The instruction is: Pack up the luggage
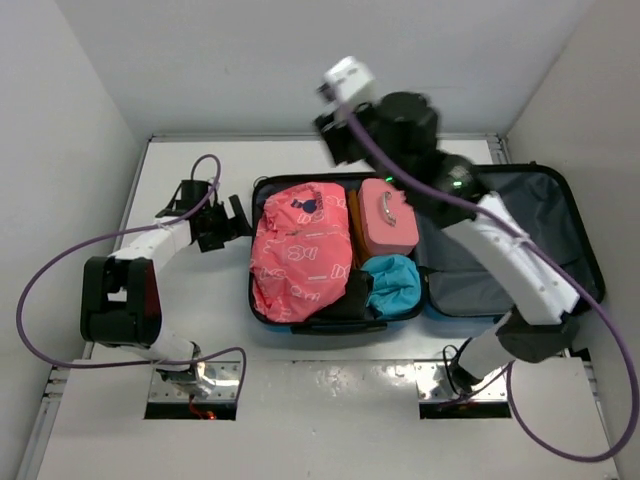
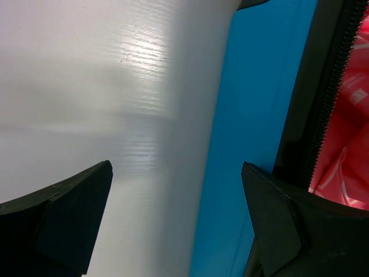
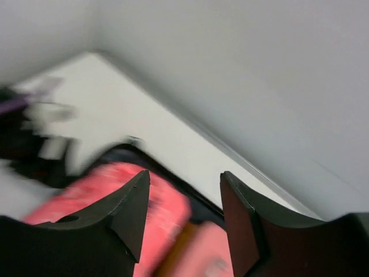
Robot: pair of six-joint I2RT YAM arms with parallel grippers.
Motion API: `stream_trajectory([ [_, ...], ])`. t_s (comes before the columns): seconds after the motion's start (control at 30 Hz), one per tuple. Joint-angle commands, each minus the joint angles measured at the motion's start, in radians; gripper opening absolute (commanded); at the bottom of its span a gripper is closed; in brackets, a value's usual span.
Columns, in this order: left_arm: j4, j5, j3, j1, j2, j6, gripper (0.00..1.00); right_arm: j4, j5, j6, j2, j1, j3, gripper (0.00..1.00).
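My jaws, left and right, gape empty.
From above, the luggage (image 1: 555, 215) lies open on the surface (image 1: 205, 295). Left wrist: its blue shell (image 2: 253, 115) sits just beside my left jaws. Right wrist, blurred: right jaws high over the pink bag (image 1: 300, 250); I'd tuck it clear of the zipper (image 2: 327, 115) before closing.

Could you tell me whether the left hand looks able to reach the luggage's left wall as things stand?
Likely yes: the left hand is open right at the luggage, its blue wall showing between the fingers, with nothing in the way.
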Motion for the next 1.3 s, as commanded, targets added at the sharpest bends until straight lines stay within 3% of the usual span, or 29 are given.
stream_trajectory([
  [0.0, 0.035, -0.005, 0.041, -0.039, -0.031, 0.013, 0.99, -0.044, 0.229, -0.046, -0.177, -0.207, -0.078, 0.53],
  [0.07, 0.035, -0.017, 0.041, -0.049, -0.043, 0.013, 0.99, -0.110, 0.229, -0.026, -0.263, -0.304, -0.131, 0.54],
  [0.2, 0.005, -0.071, 0.020, -0.049, -0.054, -0.018, 0.99, -0.258, 0.131, -0.026, -0.452, -0.696, -0.428, 0.55],
  [0.3, 0.004, -0.082, 0.006, -0.018, -0.054, -0.027, 0.99, -0.322, 0.077, -0.068, -0.561, -0.845, -0.593, 0.55],
  [0.4, 0.018, -0.099, 0.050, 0.003, -0.123, 0.039, 0.99, -0.391, -0.103, -0.063, -0.624, -0.982, -0.710, 0.56],
  [0.43, 0.041, -0.099, 0.067, 0.003, -0.144, 0.059, 0.99, -0.401, -0.269, -0.057, -0.638, -0.998, -0.725, 0.56],
  [0.53, 0.041, -0.051, 0.170, -0.013, -0.210, 0.177, 0.99, -0.413, -0.375, -0.006, -0.632, -1.010, -0.751, 0.52],
  [0.63, -0.005, -0.007, 0.240, -0.079, -0.235, 0.275, 0.99, -0.408, -0.378, 0.044, -0.562, -1.007, -0.758, 0.47],
  [0.8, -0.124, -0.023, 0.237, -0.159, -0.223, 0.286, 0.92, -0.335, -0.381, 0.072, -0.490, -1.007, -0.774, 0.46],
  [1.07, -0.221, -0.194, 0.196, -0.170, -0.106, 0.238, 0.76, -0.301, -0.320, 0.074, -0.422, -1.007, -0.678, 0.53],
  [1.27, -0.252, -0.266, 0.240, -0.193, 0.087, 0.249, 0.80, -0.287, -0.260, 0.036, -0.422, -1.021, -0.682, 0.66],
])
